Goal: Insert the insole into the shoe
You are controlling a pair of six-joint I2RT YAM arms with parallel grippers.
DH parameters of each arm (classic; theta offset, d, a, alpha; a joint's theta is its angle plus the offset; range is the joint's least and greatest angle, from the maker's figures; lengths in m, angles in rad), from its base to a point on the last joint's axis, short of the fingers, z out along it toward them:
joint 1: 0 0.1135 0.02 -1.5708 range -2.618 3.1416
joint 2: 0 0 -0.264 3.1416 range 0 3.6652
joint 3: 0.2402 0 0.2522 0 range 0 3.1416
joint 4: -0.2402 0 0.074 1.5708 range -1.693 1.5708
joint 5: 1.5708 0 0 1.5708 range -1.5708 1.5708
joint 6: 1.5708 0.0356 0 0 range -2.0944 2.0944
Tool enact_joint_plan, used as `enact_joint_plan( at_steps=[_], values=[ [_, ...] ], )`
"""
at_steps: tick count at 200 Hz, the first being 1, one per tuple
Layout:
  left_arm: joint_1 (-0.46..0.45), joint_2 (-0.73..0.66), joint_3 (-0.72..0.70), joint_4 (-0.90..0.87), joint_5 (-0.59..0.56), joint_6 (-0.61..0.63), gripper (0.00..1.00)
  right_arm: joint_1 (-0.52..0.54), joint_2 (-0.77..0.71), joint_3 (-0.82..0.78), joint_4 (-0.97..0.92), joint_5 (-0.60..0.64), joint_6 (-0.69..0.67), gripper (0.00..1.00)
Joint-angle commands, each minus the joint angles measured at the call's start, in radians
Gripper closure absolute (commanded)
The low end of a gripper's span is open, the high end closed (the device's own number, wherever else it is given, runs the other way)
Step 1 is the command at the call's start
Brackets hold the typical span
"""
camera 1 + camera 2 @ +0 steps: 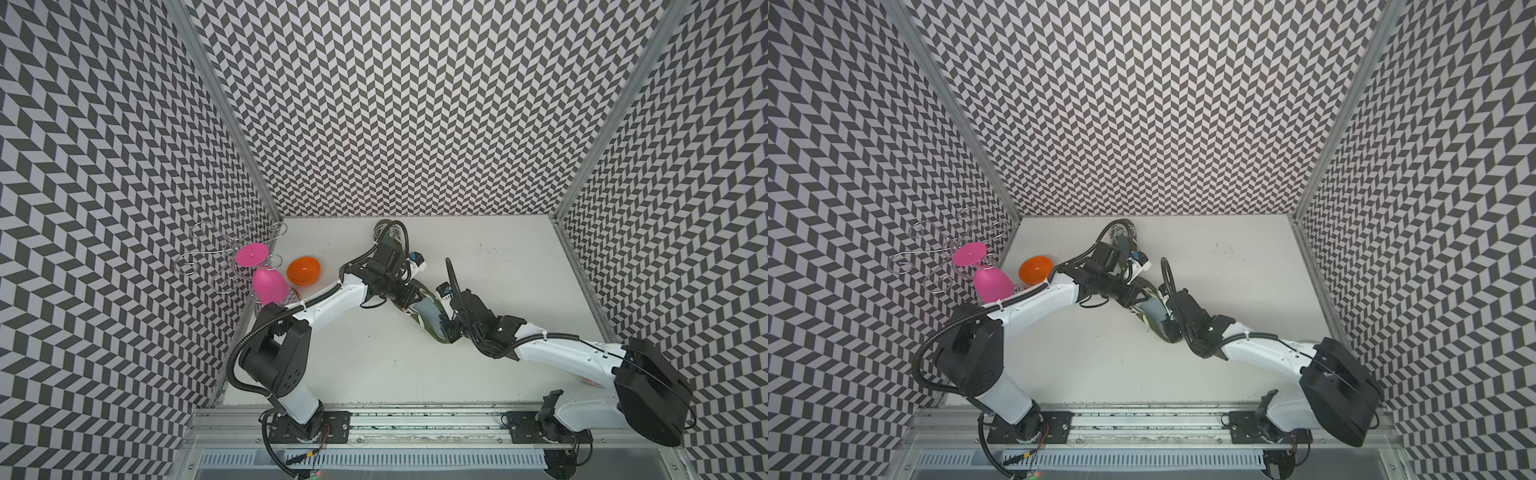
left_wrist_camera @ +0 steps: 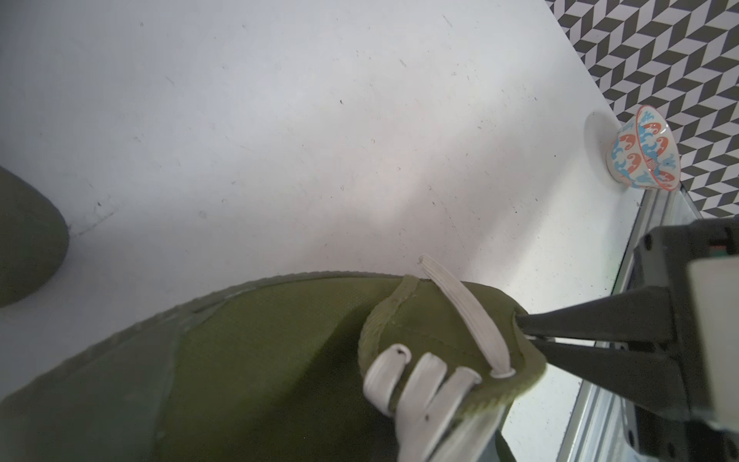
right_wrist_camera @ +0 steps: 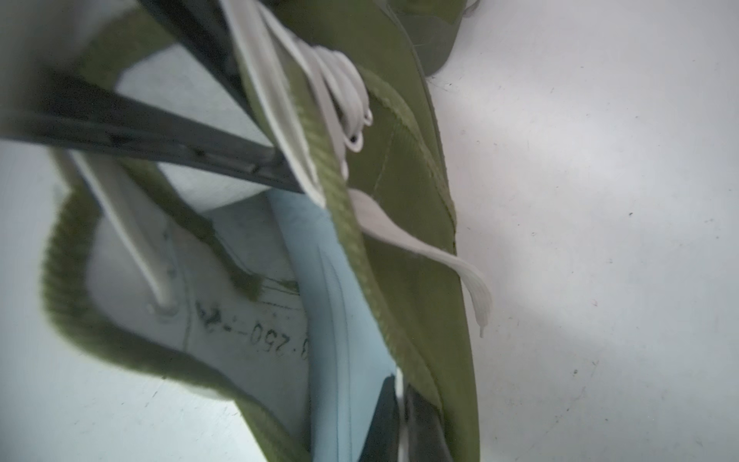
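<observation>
Nearest you, your right gripper (image 3: pixel 402 404) is pressed together on the near end of the pale blue insole (image 3: pixel 344 320). From those fingers the insole runs forward into the opening of the olive shoe (image 2: pixel 260 360), which lies mid-desk (image 1: pixel 374 365) between your two arms. Just beyond, your left gripper (image 2: pixel 528 332) is pinched onto the rim of the shoe's laced flap, beside the white laces (image 2: pixel 424 384). Farther back, a second olive shoe (image 2: pixel 24 240) sits apart. At the far left stand an orange bowl (image 1: pixel 303 271) and a pink glass (image 1: pixel 268 284) by a wire rack (image 1: pixel 216 249).
</observation>
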Motion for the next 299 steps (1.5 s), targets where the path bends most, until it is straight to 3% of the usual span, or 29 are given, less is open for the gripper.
enact_joint_plan(
  at_steps=[1,23,43,87,140,175,225,253,299],
  values=[
    [-0.002,-0.054,0.007,0.054,0.16,-0.05,0.95,0.003,-0.052,-0.031,0.156,-0.043,0.0,0.98],
    [-0.004,-0.05,-0.023,0.061,0.183,-0.064,0.95,0.003,-0.06,-0.045,0.171,0.048,-0.033,0.98],
    [-0.004,-0.055,-0.077,0.108,0.229,-0.123,0.94,0.003,-0.005,-0.028,0.154,0.037,-0.073,0.98],
    [-0.013,-0.088,-0.164,0.166,0.166,-0.254,0.95,0.028,0.138,0.029,0.119,0.041,-0.082,0.98],
    [-0.024,-0.08,-0.176,0.165,0.136,-0.249,0.95,0.047,0.165,0.065,0.171,-0.017,-0.077,0.99],
    [0.006,-0.083,-0.167,0.162,0.149,-0.239,0.95,0.051,0.181,0.037,0.136,0.033,-0.104,1.0],
    [0.013,-0.06,-0.152,0.186,0.158,-0.275,0.96,0.113,0.216,0.025,0.17,0.056,-0.025,1.0],
    [0.011,-0.06,-0.15,0.17,0.142,-0.266,0.96,0.119,0.254,0.071,0.175,0.005,0.006,1.0],
    [0.008,-0.062,-0.191,0.18,0.133,-0.278,0.97,0.118,0.193,0.126,0.237,-0.067,0.044,1.0]
  ],
)
